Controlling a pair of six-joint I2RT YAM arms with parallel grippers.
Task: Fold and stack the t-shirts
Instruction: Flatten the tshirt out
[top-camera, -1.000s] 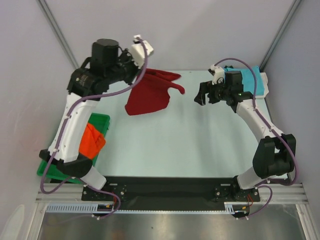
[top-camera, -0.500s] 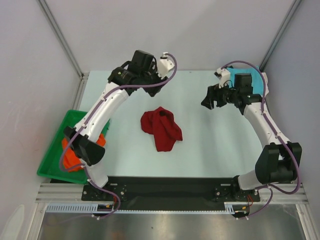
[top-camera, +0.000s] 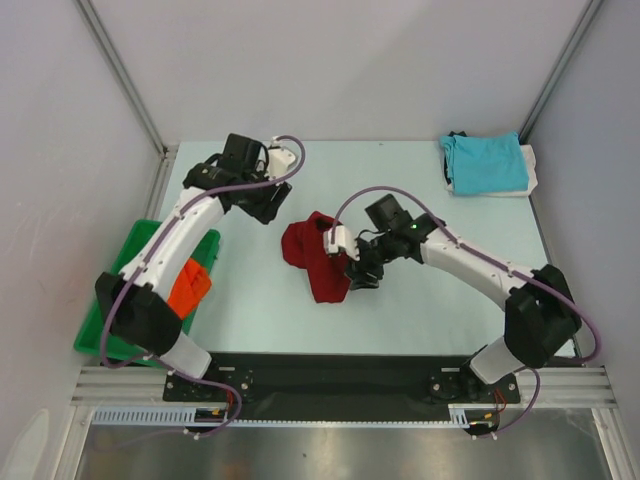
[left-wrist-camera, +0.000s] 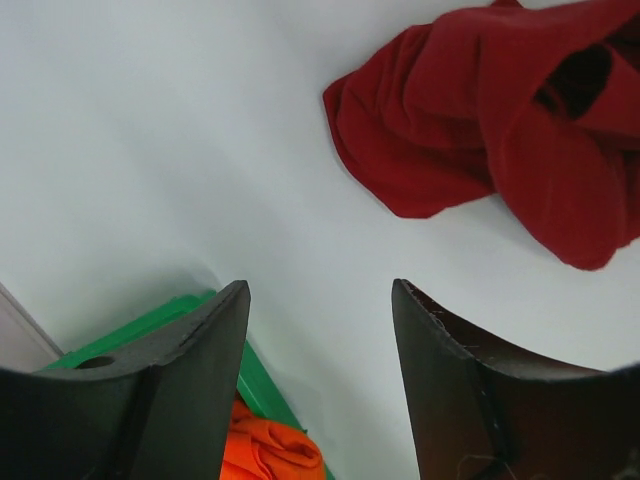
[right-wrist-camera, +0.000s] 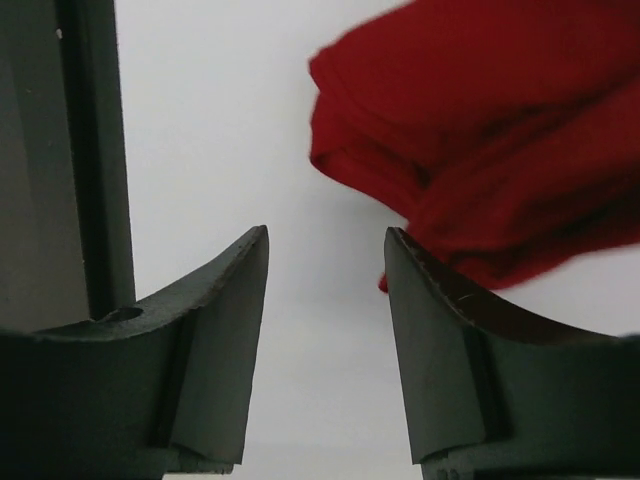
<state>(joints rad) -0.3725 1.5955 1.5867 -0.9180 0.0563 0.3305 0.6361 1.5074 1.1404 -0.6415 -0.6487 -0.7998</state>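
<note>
While the top view is a bit cramped, you can see the left gripper hanging near the far-left edge of the crumpled red shirt, with the right gripper down at the shirt's right edge. The turquoise shirt sits folded in the far right corner, and the orange shirt is in the green tray.

Left wrist cam: the fingers are spread with nothing between them. The red shirt is ahead and off to the right, not touching.

Right wrist cam: the jaws are apart and empty over bare table. The red shirt is just ahead on the right, close to the right fingertip.
</note>
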